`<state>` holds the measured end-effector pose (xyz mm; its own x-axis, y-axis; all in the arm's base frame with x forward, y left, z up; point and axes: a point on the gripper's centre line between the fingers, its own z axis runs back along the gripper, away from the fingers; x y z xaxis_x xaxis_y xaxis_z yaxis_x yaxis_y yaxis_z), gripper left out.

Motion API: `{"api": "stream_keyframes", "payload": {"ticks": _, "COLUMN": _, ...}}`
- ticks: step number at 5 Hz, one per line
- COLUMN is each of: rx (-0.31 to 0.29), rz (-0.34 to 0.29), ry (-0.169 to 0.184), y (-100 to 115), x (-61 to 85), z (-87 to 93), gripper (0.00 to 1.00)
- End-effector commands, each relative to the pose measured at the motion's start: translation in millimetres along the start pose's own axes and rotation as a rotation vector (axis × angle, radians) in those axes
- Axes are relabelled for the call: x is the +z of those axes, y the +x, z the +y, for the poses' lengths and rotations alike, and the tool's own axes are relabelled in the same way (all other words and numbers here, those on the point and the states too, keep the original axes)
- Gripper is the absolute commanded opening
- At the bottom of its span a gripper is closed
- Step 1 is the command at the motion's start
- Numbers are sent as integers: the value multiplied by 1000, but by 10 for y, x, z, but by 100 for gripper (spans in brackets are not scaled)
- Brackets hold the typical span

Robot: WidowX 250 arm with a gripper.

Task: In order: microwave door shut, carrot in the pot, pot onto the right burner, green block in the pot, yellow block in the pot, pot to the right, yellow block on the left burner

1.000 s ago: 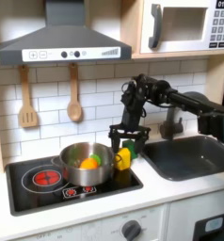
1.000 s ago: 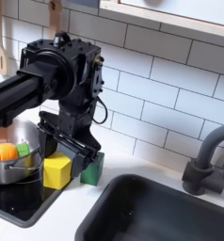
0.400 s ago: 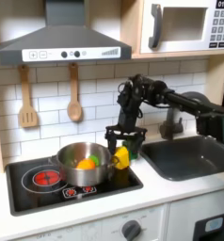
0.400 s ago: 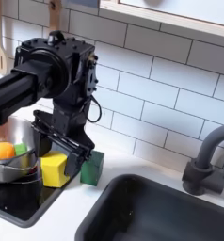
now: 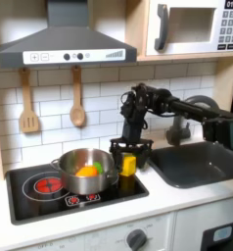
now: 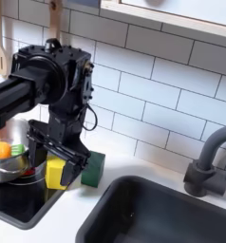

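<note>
The hand (image 6: 54,158) is low over the yellow block (image 6: 55,173), just beside the pot (image 5: 86,169). The carrot (image 5: 88,171) lies inside the pot. The green block (image 6: 92,168) stands on the worktop (image 6: 86,214) beside them.

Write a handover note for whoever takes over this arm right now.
Gripper: low over the yellow block, a finger on either side; I cannot tell if it is gripping.
Microwave door: shut.
Carrot: in the pot.
The pot stands on the cooktop, to the first exterior view's right of the uncovered burner.
Green block: outside the pot, next to the yellow block.
Left: both blocks into the pot, slide the pot, then move the yellow block out onto the burner.
</note>
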<state>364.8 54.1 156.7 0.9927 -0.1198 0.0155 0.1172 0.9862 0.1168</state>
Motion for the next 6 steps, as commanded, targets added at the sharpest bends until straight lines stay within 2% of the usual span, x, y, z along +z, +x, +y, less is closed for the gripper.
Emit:
{"api": "stream_keyframes", "payload": {"ticks": 1, "rx": 38, "rz": 34, "ry": -43, "y": -49, "x": -107, "z": -112, "gripper": 100}}
{"api": "stream_keyframes", "payload": {"ticks": 2, "rx": 51, "rz": 12, "ry": -55, "y": 1, "x": -82, "z": -145, "gripper": 0}}
{"api": "stream_keyframes", "payload": {"ticks": 4, "rx": 84, "rz": -14, "ry": -41, "y": 13, "x": -16, "z": -105, "gripper": 0}}
{"api": "stream_keyframes", "payload": {"ticks": 5, "rx": 91, "rz": -20, "ry": -49, "y": -5, "x": 16, "z": -134, "gripper": 0}}
{"api": "stream_keyframes", "payload": {"ticks": 6, "rx": 97, "rz": 4, "ry": -72, "y": -5, "x": -16, "z": -136, "gripper": 100}}
